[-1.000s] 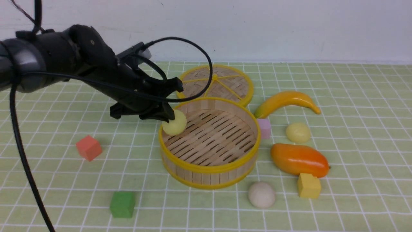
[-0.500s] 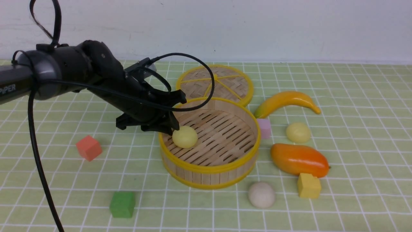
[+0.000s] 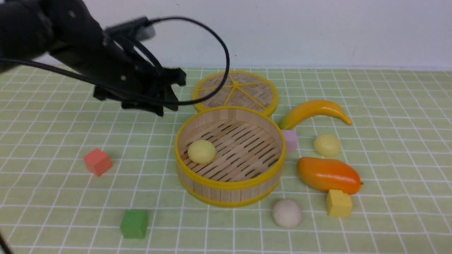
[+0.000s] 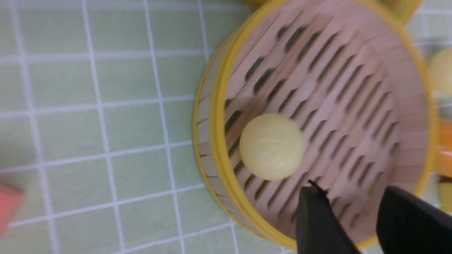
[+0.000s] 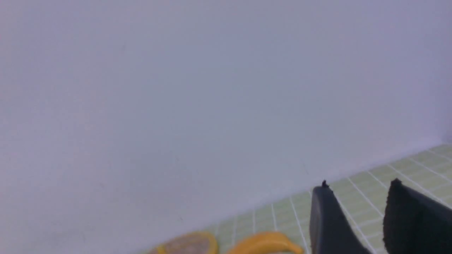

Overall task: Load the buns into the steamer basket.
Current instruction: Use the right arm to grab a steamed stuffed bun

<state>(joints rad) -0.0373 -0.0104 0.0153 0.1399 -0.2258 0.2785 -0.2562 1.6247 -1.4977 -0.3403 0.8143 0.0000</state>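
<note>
1 yellow bun (image 3: pixel 201 151) sits on the slat floor of the basket (image 3: pixel 229 186), left side of it, close to the wall, nothing touching it; L wrist view shows it (image 4: pixel 272 146) lying free inside the rim (image 4: pixel 218 141). 2 more are outside, both right of the basket: yellow bun no. 2 (image 3: pixel 327 145) at centre right, betw banana (image 3: pixel 314 110) and mango (image 3: pixel 328 175), just past the pink cube (image 3: pixel 290 140) that touches the basket wall; beige bun (image 3: pixel 286 213) at lower right, near the basket's front, beside the yellow cube (image 3: pixel 339 203). So approx 1 of 3 done. L gripper (image 3: pixel 172 92) hangs in upper left of frame, above and left of the basket, jaws apart and empty; its wrist view (image 4: pixel 356 215) shows both fingers w/ a gap and nothing in it. R gripper (image 5: pixel 356 215) not seen in front view; its own cam shows fingers spread, nothing held, aimed mostly at the wall, w/ banana and lid edge at bottom of frame. Key relation: both leftover buns lie on the far side of the basket from the L gripper, so prob the R arm is nearer to them; buns are round, no long axis, so grip angle shouldn't matter. Risk w/ yellow no. 2: tight spot, mango and cube close by. Lid (image 3: pixel 236 91) lies behind the basket; red cube (image 3: pixel 97 161) and green cube (image 3: pixel 134 223) at lower left, out of the way
</note>
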